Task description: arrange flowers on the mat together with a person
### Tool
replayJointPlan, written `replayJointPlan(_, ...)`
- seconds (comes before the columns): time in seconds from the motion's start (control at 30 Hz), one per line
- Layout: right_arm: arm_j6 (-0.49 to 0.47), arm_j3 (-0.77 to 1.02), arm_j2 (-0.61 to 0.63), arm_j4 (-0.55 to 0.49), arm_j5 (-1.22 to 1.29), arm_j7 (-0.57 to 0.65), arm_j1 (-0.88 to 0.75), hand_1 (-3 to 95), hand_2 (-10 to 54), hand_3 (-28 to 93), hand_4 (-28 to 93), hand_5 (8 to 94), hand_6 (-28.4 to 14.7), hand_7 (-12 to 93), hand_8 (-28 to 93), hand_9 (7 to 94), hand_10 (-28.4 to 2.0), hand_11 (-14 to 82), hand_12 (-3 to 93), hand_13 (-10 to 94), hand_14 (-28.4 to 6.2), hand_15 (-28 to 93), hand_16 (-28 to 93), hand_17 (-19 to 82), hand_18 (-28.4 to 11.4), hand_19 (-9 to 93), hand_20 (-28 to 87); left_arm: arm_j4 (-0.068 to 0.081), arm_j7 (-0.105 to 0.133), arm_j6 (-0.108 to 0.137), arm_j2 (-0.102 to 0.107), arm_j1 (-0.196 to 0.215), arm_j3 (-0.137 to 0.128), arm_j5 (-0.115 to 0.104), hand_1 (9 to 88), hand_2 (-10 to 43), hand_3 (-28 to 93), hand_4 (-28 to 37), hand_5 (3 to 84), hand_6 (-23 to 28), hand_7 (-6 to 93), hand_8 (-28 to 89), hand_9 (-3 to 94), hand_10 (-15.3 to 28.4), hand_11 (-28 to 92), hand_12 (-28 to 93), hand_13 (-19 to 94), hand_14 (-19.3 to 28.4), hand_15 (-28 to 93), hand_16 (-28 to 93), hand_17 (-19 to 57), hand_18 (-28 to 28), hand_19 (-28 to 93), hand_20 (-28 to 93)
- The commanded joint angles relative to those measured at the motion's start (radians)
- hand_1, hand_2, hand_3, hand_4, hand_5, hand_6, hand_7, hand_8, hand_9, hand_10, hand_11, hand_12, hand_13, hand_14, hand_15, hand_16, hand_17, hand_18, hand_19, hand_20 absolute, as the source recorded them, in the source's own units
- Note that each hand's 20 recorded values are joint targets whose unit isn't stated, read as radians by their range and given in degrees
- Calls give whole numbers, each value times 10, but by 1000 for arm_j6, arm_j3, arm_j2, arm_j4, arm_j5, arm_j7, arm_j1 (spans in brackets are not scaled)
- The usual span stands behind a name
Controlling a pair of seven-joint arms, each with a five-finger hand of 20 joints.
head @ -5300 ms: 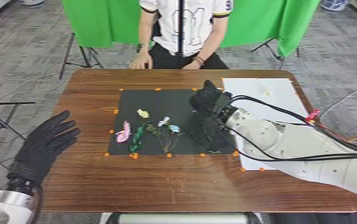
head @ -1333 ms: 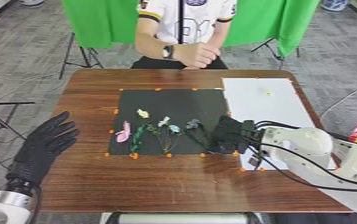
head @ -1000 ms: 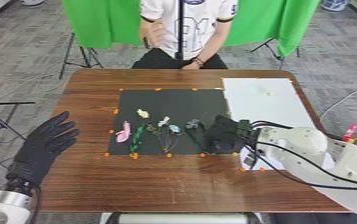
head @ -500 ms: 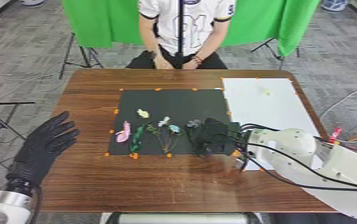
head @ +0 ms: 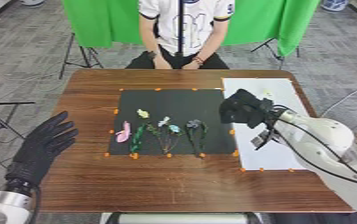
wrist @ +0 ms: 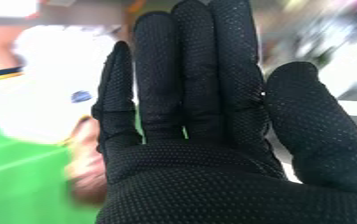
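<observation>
Presently, extended flat and empty, my right hand has the apparent pale flower at one o'clock.

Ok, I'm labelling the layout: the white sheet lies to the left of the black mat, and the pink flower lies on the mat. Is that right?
Not quite: the head view shows the white sheet to the right of the black mat. The pink flower does lie on the mat.
</observation>
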Motion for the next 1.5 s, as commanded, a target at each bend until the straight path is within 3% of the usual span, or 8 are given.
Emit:
replayJointPlan(0.03, 86, 507, -135, -45, 509, 59, -429, 105, 178, 915, -180, 584, 0, 291, -158, 577, -129, 271, 248, 474, -107, 520, 220, 148, -192, 562, 379, 1, -1, 0, -17, 16, -4, -5, 263, 2, 694, -172, 288, 24, 197, -92, 260, 115, 214, 187, 219, 145, 316, 18, -79, 212, 461, 84)
replayJointPlan(0.33, 28, 815, -353, -125, 1187, -19, -763, 96, 137, 899, -209, 504, -28, 195, -118, 504, -150, 199, 240, 411, -127, 424, 215, 135, -203, 533, 332, -7, 23, -6, -29, 34, -22, -41, 263, 0, 697, -174, 289, 23, 200, -94, 261, 116, 218, 185, 219, 145, 320, 16, -79, 213, 464, 83)
replayJointPlan(0.77, -71, 887, -539, -186, 1164, 48, -878, 99, 108, 893, -210, 496, -35, 173, -102, 504, -154, 177, 243, 409, -137, 404, 223, 129, -212, 533, 321, 8, 22, -16, -60, 5, 6, -29, 263, 1, 697, -176, 289, 23, 201, -95, 262, 116, 219, 183, 220, 145, 322, 13, -79, 213, 465, 82)
replayJointPlan(0.8, -77, 893, -545, -189, 1168, 63, -884, 100, 108, 893, -210, 497, -35, 173, -101, 505, -154, 177, 243, 409, -137, 403, 224, 128, -212, 533, 321, 6, 4, -18, -74, 6, 10, -27, 263, 1, 698, -175, 289, 23, 201, -95, 262, 116, 219, 184, 220, 145, 322, 13, -80, 213, 465, 82)
replayJointPlan(0.93, -88, 880, -565, -182, 1165, 49, -870, 101, 107, 894, -209, 504, -33, 177, -100, 508, -154, 178, 243, 412, -136, 404, 225, 128, -212, 535, 321, 14, 22, -19, -58, -18, 13, -24, 263, 0, 697, -175, 290, 24, 201, -95, 262, 117, 220, 183, 220, 145, 322, 13, -79, 213, 465, 81)
replayJointPlan(1.23, -93, 861, -560, -174, 1159, 64, -852, 105, 111, 894, -208, 513, -35, 179, -101, 512, -155, 178, 243, 415, -136, 405, 227, 128, -211, 539, 321, 24, -1, -32, -73, -31, 32, -20, 262, 1, 699, -175, 290, 25, 201, -95, 262, 117, 220, 183, 220, 145, 322, 13, -79, 213, 465, 81)
replayJointPlan(1.33, -79, 859, -559, -173, 1165, 54, -850, 106, 112, 896, -205, 513, -36, 178, -101, 512, -155, 178, 243, 416, -137, 406, 228, 128, -211, 540, 320, 33, -6, -52, -52, -63, 41, -12, 262, 1, 698, -176, 290, 24, 201, -95, 262, 116, 221, 183, 220, 145, 322, 13, -79, 214, 466, 81)
replayJointPlan(1.5, -108, 854, -564, -166, 1156, 73, -844, 107, 114, 897, -204, 514, -36, 179, -101, 512, -155, 178, 243, 416, -138, 407, 228, 128, -211, 541, 320, 22, -5, -33, -59, -25, 31, -21, 262, 1, 698, -176, 289, 24, 202, -94, 261, 116, 221, 183, 220, 145, 321, 13, -79, 214, 466, 80)
